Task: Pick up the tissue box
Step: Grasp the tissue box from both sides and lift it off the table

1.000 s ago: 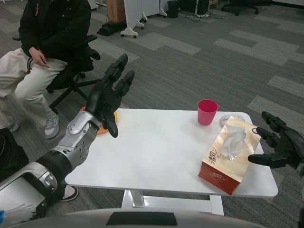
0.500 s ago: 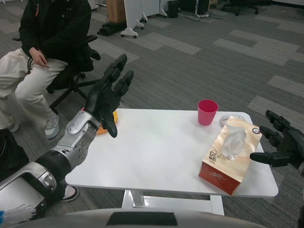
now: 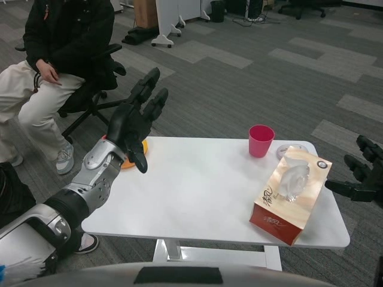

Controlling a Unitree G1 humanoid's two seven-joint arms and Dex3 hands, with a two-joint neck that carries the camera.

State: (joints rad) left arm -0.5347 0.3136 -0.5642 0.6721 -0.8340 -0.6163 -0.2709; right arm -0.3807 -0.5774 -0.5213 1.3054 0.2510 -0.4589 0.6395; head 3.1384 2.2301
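step: pre-grasp, tissue box (image 3: 289, 194) lay untouched at the counter's (image 3: 197, 197) right edge.
right hand (image 3: 364, 177): spread, empty, just off that edge.
left hand (image 3: 135, 122): spread, raised over the far-left corner.
next: right hand needed to close in across the box's width.

here's the left arm: a silver forearm (image 3: 99, 173), metallic shell in smooth segmented panels, a small dark screw spot showing on the wrist casing. behind it a black band wraps the arm like a cuff, and then a rounded silver elbow housing (image 3: 48, 224) with a dark ring set into it. the left robot hand (image 3: 133, 122) is black all over, matte, a chunky palm and thick jointed fingers with rounded tips. over at the picture's right edge, the right robot hand (image 3: 364, 176) is the same black, the same blocky fingers, only partly in the picture; its forearm is out of sight.
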